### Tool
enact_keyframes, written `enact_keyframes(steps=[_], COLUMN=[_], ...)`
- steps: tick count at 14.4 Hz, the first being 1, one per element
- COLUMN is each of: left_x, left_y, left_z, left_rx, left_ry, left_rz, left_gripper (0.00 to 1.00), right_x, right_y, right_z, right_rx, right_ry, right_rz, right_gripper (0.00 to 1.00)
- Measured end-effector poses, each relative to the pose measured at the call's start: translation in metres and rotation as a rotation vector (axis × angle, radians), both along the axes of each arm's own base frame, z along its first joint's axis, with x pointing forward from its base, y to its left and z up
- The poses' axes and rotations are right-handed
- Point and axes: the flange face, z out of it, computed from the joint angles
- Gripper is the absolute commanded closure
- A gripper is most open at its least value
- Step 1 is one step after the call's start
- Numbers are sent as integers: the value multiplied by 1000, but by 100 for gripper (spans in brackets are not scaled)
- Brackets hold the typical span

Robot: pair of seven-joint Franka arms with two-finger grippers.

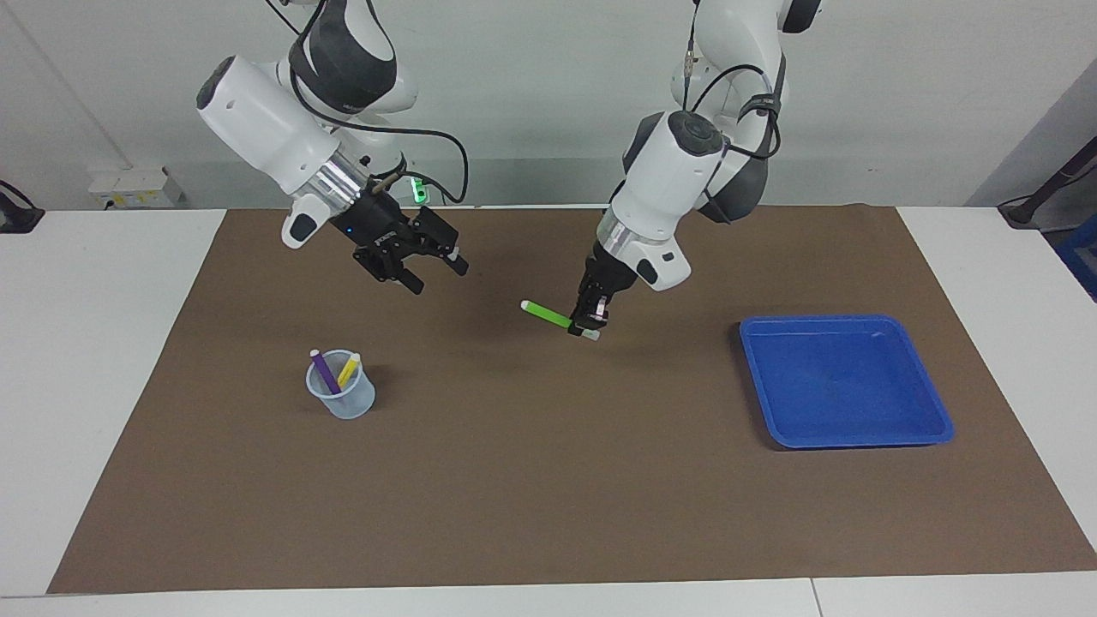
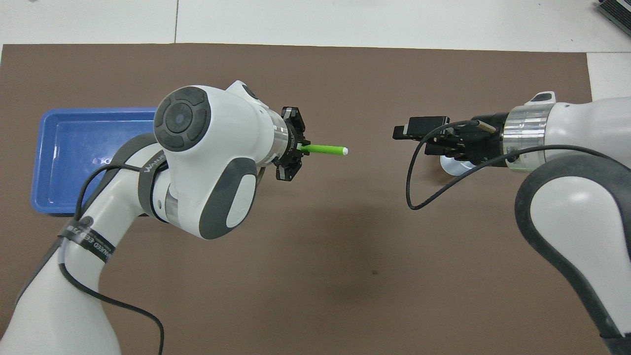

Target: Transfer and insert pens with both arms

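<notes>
Over brown mat (image 1: 548, 480), left end effector (image 1: 588, 326) grips green pen (image 1: 547, 314).

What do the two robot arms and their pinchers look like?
Both arms are big and rounded, white with dark grey joint patches. Each has a shiny silver ring at the wrist, then a black claw: the left gripper and the right gripper. Thin black cables loop along the outside of each arm. A dark band with white lettering wraps the left arm. A small green light glows by the base of one arm.
</notes>
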Motion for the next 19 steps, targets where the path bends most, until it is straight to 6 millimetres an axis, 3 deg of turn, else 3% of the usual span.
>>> enact_keyframes(steps=[6,11,16,19], left_x=[-29,-40,-39,-38], left_y=[-57,-73,-76,-78], left_z=[10,12,13,10], left_rx=[-143,-190,-223,-230], left_ry=[-50,-80,-109,-112], left_rz=[63,97,129,139], left_gripper=[100,100,100,100], right_x=[21,19,18,17], right_y=[-15,-3,-3,-3], right_z=[-36,-37,-32,-30], right_rx=[40,40,40,40], right_ry=[-66,-66,-75,-78], right_rz=[49,67,68,68], right_gripper=[0,2,39,43])
